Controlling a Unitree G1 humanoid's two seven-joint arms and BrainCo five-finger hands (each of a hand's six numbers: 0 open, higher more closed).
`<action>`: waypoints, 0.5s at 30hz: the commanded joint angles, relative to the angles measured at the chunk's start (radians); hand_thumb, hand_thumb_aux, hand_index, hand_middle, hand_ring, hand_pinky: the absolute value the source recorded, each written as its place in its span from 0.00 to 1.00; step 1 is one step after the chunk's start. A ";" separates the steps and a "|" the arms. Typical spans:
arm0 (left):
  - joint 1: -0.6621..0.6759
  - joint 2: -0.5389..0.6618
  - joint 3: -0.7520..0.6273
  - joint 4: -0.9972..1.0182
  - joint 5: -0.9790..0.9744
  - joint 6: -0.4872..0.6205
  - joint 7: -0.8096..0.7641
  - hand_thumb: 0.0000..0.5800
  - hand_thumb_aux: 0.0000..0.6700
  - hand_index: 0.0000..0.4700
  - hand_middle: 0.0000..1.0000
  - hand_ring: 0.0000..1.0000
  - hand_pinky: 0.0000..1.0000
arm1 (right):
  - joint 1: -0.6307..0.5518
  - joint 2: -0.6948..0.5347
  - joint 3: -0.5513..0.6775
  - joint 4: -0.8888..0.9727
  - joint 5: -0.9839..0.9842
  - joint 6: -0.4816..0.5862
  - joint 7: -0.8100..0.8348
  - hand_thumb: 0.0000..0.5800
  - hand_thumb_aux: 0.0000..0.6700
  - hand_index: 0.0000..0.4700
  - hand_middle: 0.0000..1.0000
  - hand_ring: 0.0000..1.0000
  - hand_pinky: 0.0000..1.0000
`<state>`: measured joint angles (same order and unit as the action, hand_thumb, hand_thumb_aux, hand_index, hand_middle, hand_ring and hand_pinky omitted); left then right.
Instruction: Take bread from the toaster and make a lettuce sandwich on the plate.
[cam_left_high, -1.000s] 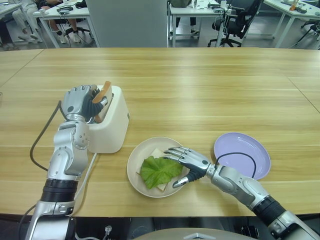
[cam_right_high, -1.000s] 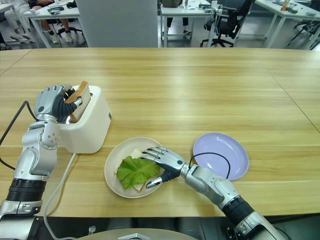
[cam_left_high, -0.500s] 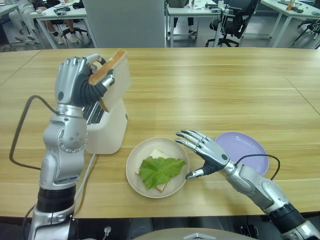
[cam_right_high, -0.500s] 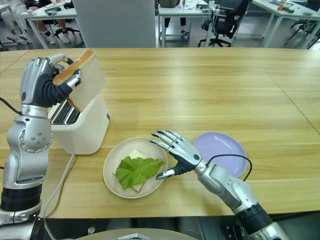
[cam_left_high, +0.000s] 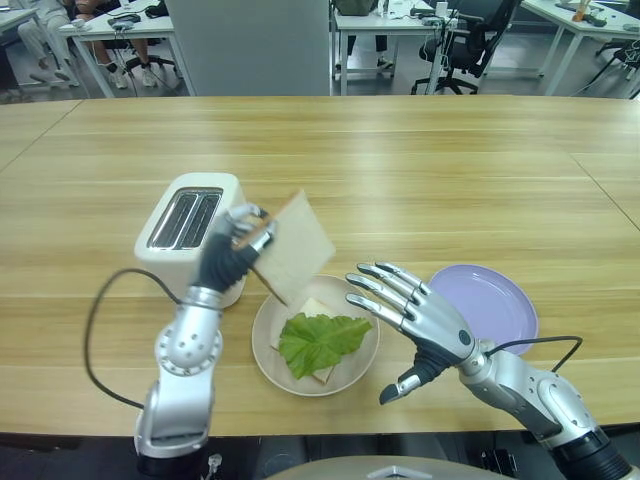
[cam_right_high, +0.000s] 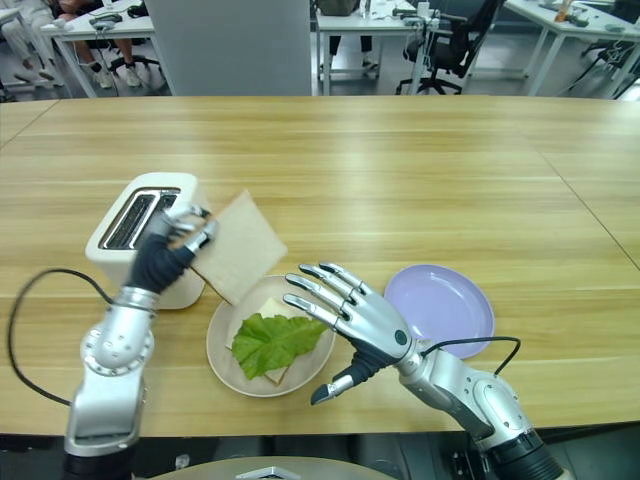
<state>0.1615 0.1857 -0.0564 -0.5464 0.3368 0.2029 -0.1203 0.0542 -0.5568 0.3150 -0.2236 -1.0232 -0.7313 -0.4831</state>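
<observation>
The left robot hand (cam_left_high: 232, 255) is gripping a bread slice (cam_left_high: 297, 248), tilting it over the far-left rim of the plate (cam_left_high: 262, 360), probably to cap the lettuce (cam_left_high: 320, 340); the right robot hand (cam_left_high: 420, 318) is hovering open just to the right of the plate, leaving room.

Smooth silver shells on left forearm (cam_left_high: 183, 350) and right forearm (cam_left_high: 525, 385). Left robot hand (cam_left_high: 232, 258) black with silver trim; right robot hand (cam_left_high: 425, 318) silver-plated over black. Thin black left cable (cam_left_high: 86, 335), right cable (cam_left_high: 545, 339).
</observation>
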 joint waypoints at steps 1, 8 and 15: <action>0.048 -0.011 -0.106 0.065 0.083 0.009 0.025 1.00 1.00 0.98 1.00 1.00 1.00 | 0.011 0.009 0.015 0.021 -0.053 0.010 -0.012 0.00 0.00 0.00 0.00 0.00 0.00; 0.102 -0.025 -0.176 0.160 0.125 0.004 0.065 1.00 1.00 0.98 1.00 1.00 1.00 | -0.024 0.039 0.117 0.168 -0.093 0.054 0.075 0.00 0.00 0.00 0.00 0.00 0.00; 0.130 -0.009 -0.182 0.225 0.170 -0.006 0.117 1.00 1.00 0.98 1.00 1.00 1.00 | -0.065 0.052 0.217 0.303 -0.073 0.098 0.257 0.00 0.00 0.00 0.00 0.00 0.00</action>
<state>0.2813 0.1690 -0.2255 -0.3555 0.4819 0.1945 -0.0121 -0.0007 -0.5059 0.5072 0.0432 -1.1036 -0.6466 -0.2786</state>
